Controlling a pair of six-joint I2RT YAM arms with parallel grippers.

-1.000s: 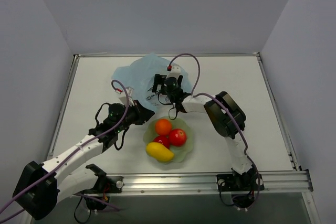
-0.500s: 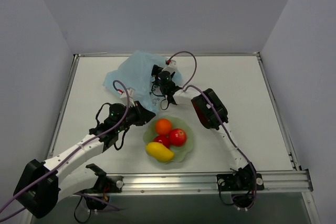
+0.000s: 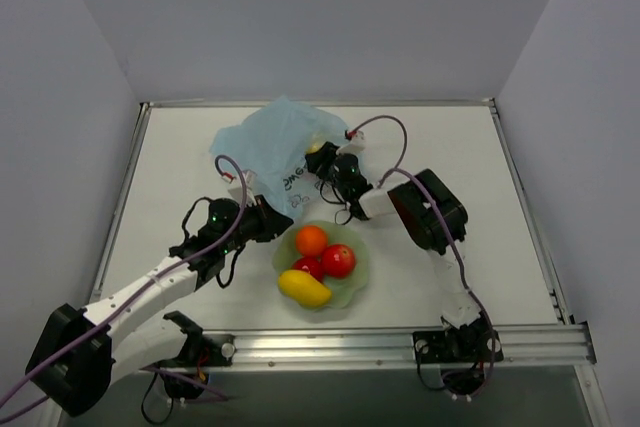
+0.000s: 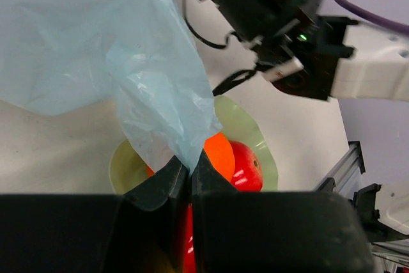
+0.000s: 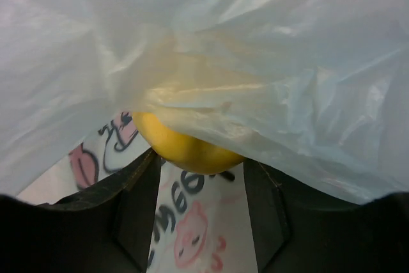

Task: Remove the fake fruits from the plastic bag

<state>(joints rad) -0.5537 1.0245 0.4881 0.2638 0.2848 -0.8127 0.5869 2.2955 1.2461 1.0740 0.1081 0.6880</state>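
Overhead, the thin, crinkly light-blue bag [image 3: 270, 139] lies bunched in soft folds at the far middle of the pale table [image 3: 460, 147]. A white printed patch [image 3: 293, 181] with dark and red marks shows on its near side.

The left gripper [image 4: 190, 168] has its two dark fingers pressed together on a pointed corner of the film. The sheet rises up and away from that pinch.

The right gripper [image 5: 199, 158] reaches into the bag's right edge. Its fingers sit on either side of a smooth, rounded golden-yellow fruit [image 5: 182, 142] and clasp it. Translucent film drapes over the top half of this fruit, so its colour shows through as a dull glow, while the lower half is bare and glossy. Whether any film is caught between the fingers and the fruit cannot quite be made out.

Nearer the arm bases stands a pale green bowl [image 3: 358, 277] with a wavy, scalloped rim, just beside the bag's lower edge. It holds four shiny plastic fruits packed close together: a round orange [image 3: 311, 240] at the far side, a red apple [image 3: 339, 261] to the right, a second red apple [image 3: 307, 268] partly tucked in the middle, and a long yellow mango [image 3: 304, 290] at the near rim.
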